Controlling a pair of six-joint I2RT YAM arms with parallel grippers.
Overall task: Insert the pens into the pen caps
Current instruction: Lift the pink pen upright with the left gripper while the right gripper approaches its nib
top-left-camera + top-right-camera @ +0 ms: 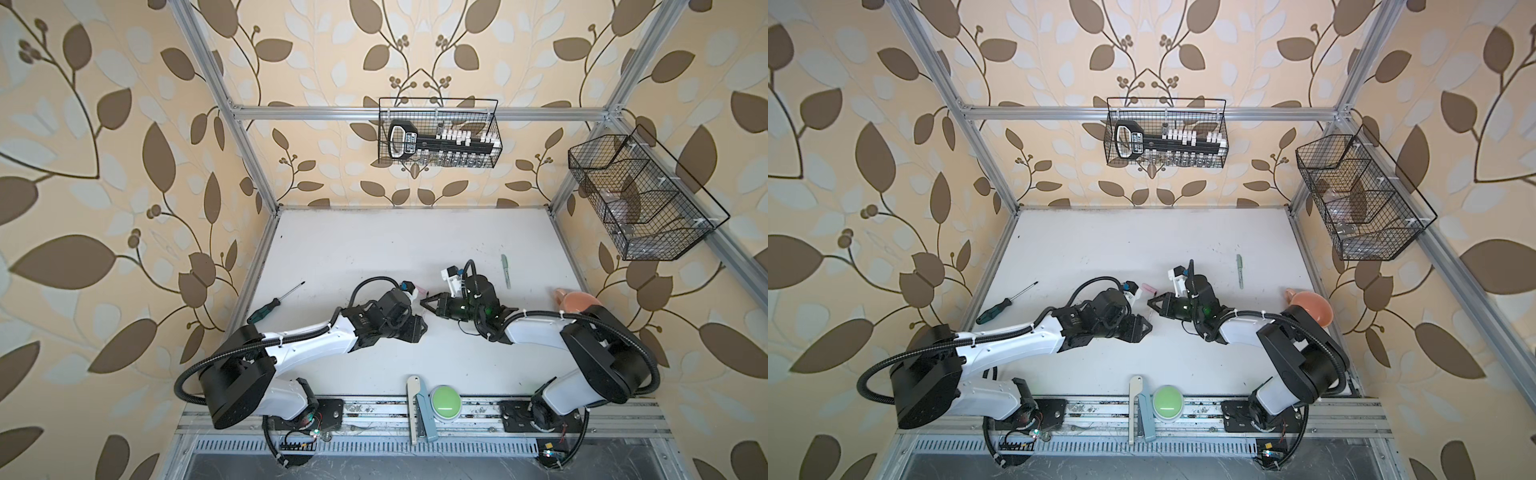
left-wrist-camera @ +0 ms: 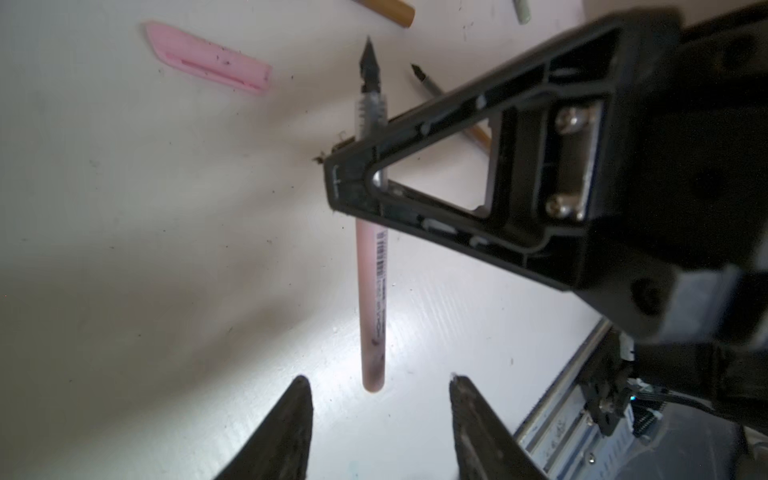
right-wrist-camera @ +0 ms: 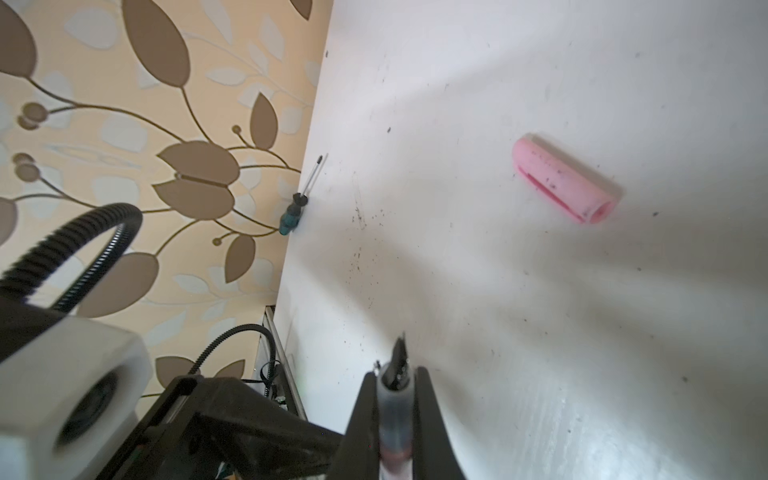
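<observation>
Pen (image 2: 371,291) clamped in right hand (image 3: 393,376), left hand (image 2: 379,386) apart at its blunt end, pink cap (image 2: 208,58) nearby

Cap (image 1: 1148,287) on table (image 1: 1100,249) mid; screwdriver (image 1: 1000,306) well L by edge; pen (image 1: 1240,270) to R

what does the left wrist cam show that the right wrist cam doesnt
Only the left wrist view: the full barrel of the slim pink marker pen, an uncapped brown-barrelled pen lying on the white table, and the left pincer, open and clear of the pink pen.
Only the right wrist view: the dark-green-handled screwdriver with a metal shaft at the table's edge, and leaf-patterned wallpaper.
Both: the short pink plastic cap lying on the table, and the right pincer shut on the pink pen, dark tip bare.
</observation>
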